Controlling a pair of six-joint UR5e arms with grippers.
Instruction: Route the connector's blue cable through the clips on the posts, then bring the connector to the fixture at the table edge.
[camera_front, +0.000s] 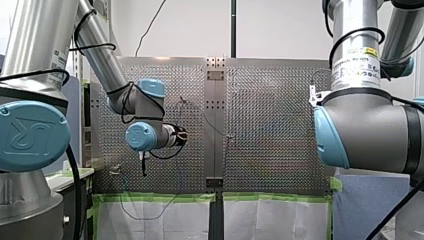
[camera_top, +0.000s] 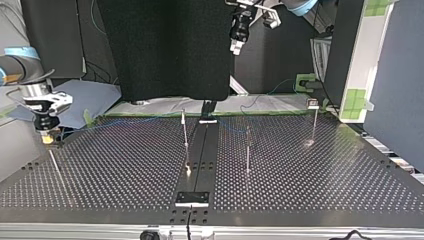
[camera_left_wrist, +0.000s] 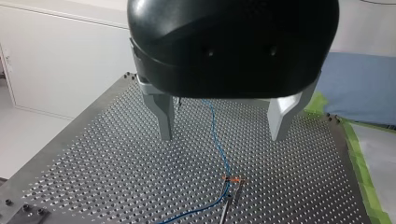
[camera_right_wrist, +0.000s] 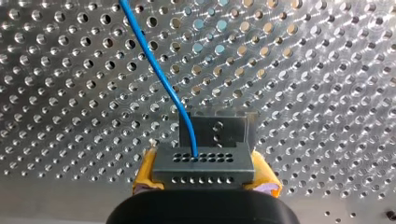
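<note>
My right gripper (camera_right_wrist: 205, 176) has yellow pads (camera_right_wrist: 145, 173) and is shut on the grey connector (camera_right_wrist: 203, 162). The blue cable (camera_right_wrist: 156, 65) leaves the connector's top row of holes and runs off across the perforated plate. A grey fixture block (camera_right_wrist: 218, 127) stands just behind the connector. In the top view my right gripper (camera_top: 47, 134) sits low at the table's left edge. My left gripper (camera_left_wrist: 224, 133) hangs open and empty, high over the table, its metal fingers (camera_left_wrist: 164, 116) apart. Below it the blue cable (camera_left_wrist: 217, 140) passes a post's clip (camera_left_wrist: 232, 178).
Four thin posts (camera_top: 185, 131) (camera_top: 247, 150) (camera_top: 314, 122) stand on the perforated table (camera_top: 300, 185). A dark centre strip (camera_top: 197, 160) runs across it. Green tape (camera_left_wrist: 362, 163) and a blue cloth (camera_left_wrist: 359, 88) border the far edge.
</note>
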